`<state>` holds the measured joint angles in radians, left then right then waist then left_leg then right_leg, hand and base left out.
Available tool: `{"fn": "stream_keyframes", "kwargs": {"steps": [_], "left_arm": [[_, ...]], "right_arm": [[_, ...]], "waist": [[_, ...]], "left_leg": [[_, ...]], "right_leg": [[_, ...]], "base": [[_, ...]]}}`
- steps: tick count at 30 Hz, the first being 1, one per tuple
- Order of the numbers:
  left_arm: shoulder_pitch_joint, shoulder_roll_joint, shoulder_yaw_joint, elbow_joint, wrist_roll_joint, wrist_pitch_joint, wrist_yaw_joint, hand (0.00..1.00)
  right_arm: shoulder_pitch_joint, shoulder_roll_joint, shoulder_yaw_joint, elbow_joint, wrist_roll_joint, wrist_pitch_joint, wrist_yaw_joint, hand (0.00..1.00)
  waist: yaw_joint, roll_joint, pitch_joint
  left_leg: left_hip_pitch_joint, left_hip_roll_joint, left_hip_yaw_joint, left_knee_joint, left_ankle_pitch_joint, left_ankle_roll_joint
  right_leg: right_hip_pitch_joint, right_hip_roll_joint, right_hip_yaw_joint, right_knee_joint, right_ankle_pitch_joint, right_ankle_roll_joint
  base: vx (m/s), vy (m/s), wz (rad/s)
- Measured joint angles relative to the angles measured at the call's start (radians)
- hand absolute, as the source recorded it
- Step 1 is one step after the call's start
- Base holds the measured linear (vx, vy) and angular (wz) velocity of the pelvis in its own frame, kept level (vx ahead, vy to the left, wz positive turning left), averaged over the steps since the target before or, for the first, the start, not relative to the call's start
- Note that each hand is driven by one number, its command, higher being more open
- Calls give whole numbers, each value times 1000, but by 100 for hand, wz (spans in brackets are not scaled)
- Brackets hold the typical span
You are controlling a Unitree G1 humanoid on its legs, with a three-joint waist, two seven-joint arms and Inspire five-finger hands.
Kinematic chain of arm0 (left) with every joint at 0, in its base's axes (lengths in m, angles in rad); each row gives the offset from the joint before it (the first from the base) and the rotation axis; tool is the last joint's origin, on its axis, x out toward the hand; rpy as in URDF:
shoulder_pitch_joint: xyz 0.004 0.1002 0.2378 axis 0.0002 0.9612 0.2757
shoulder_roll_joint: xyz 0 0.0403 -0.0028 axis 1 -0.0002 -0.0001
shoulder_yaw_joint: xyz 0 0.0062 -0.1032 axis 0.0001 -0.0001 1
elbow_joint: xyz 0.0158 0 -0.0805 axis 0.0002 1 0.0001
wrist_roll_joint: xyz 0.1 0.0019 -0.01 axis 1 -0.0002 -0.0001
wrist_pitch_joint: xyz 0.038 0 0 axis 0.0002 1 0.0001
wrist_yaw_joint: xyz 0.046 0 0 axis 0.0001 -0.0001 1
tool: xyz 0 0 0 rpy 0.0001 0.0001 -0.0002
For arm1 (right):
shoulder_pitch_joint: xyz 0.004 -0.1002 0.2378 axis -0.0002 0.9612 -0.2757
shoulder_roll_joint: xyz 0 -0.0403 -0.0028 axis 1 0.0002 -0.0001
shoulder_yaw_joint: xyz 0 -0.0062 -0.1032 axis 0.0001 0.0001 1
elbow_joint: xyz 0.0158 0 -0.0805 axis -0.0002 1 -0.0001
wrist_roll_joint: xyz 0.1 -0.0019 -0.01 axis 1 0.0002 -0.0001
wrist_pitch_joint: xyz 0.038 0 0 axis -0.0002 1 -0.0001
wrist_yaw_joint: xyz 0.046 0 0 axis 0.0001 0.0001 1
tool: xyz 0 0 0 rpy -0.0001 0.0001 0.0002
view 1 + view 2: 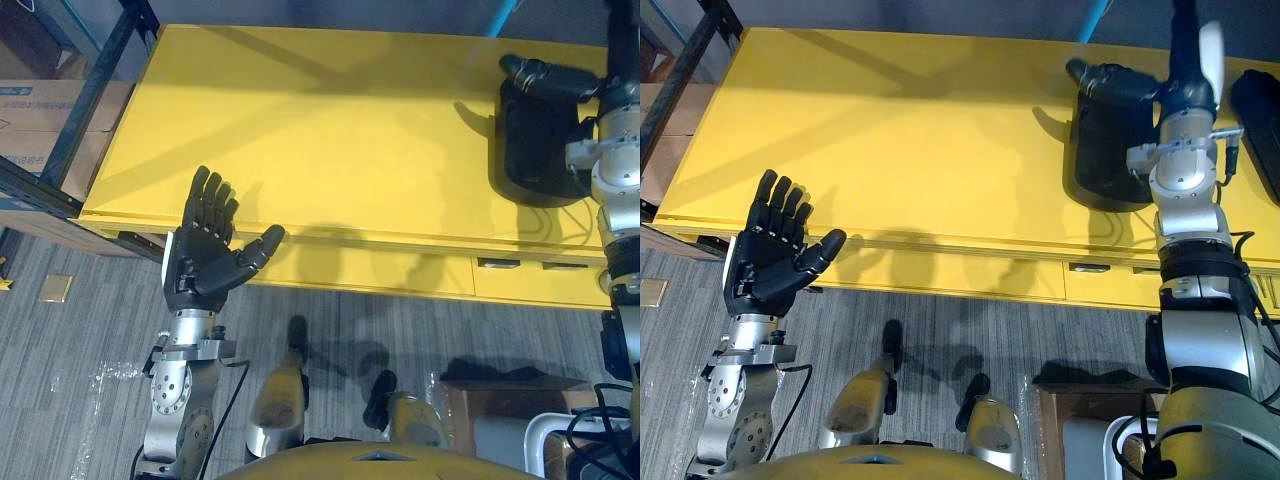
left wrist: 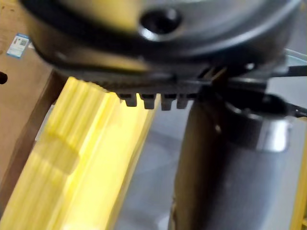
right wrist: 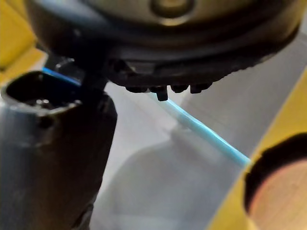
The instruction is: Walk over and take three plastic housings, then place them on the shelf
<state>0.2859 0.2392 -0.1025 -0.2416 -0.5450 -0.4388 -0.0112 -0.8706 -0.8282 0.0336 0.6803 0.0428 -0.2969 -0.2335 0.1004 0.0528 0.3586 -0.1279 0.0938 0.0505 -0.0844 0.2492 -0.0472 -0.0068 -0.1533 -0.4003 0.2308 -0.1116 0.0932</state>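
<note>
A black plastic housing [image 1: 1106, 160] lies flat on the right part of the yellow table [image 1: 320, 130]. My right hand [image 1: 1118, 82] reaches over the housing's far end, thumb stretched out sideways over its top edge, the fingers pointing up and away from it. A second black housing [image 1: 1256, 110] shows at the table's far right edge. My left hand [image 1: 207, 248] hovers open, palm facing up, at the table's front left edge, holding nothing.
A dark metal shelf frame [image 1: 92, 100] stands left of the table with cardboard boxes [image 1: 40, 105] under it. The table front has drawers with handles [image 1: 498, 263]. A blue strip [image 1: 500, 15] runs behind the table. Grey carpet lies in front.
</note>
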Motion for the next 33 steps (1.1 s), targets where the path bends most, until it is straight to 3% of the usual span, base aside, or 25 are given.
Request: {"fn": "stream_keyframes", "kwargs": {"steps": [3,7,10,14,18,21,26,33], "left_arm": [[6,-19,1,0,-9,0,-19,100],[55,-46,11,-1,-41,0,-27,100],[86,-52,40,-2,-41,0,-23,100],[91,-73,47,-26,-40,8,-21,100],[111,-76,55,-69,-42,10,-25,100],[123,-78,70,-87,-76,9,-58,100],[115,-79,70,-130,-114,7,-128,100],[111,-72,64,-142,-114,7,-142,100]], "right_arm": [[100,0,-82,-205,-9,-30,-41,100],[393,33,-180,-545,-90,-40,-29,100],[649,148,-215,-739,-223,19,15,100],[861,218,-243,-809,-312,117,95,100],[1030,286,-318,-854,-314,157,104,100],[1087,298,-351,-887,-314,156,79,100],[1091,334,-378,-891,-311,153,10,100],[1049,335,-366,-885,-278,135,-43,100]], "waist": [[0,5,-12],[-25,-1,-45],[-54,-14,-76],[-95,-14,-96],[-113,-16,-96],[-134,-18,-96],[-134,-25,-96],[-134,-35,-97]], "left_leg": [[4,-5,-6,0,-1,0],[17,-13,2,0,-13,0],[38,-11,42,-1,-27,-3],[38,-9,71,-1,-43,-6],[31,3,108,-1,-47,-4],[28,5,116,-1,-49,-3],[5,10,131,0,-44,2],[13,9,139,0,-46,2]], "right_leg": [[13,-2,-9,-14,2,2],[30,-4,-6,-45,8,9],[35,0,28,-67,18,10],[29,3,53,-87,33,11],[24,18,86,-132,69,14],[16,20,93,-138,71,12],[-10,27,111,-146,89,9],[-9,26,127,-145,91,10]], "base": [[38,-23,10],[18,-11,-3],[35,-18,-32],[6,-10,-27],[2,-5,-28],[6,-14,-10],[14,-10,-9],[19,-6,-5]]}}
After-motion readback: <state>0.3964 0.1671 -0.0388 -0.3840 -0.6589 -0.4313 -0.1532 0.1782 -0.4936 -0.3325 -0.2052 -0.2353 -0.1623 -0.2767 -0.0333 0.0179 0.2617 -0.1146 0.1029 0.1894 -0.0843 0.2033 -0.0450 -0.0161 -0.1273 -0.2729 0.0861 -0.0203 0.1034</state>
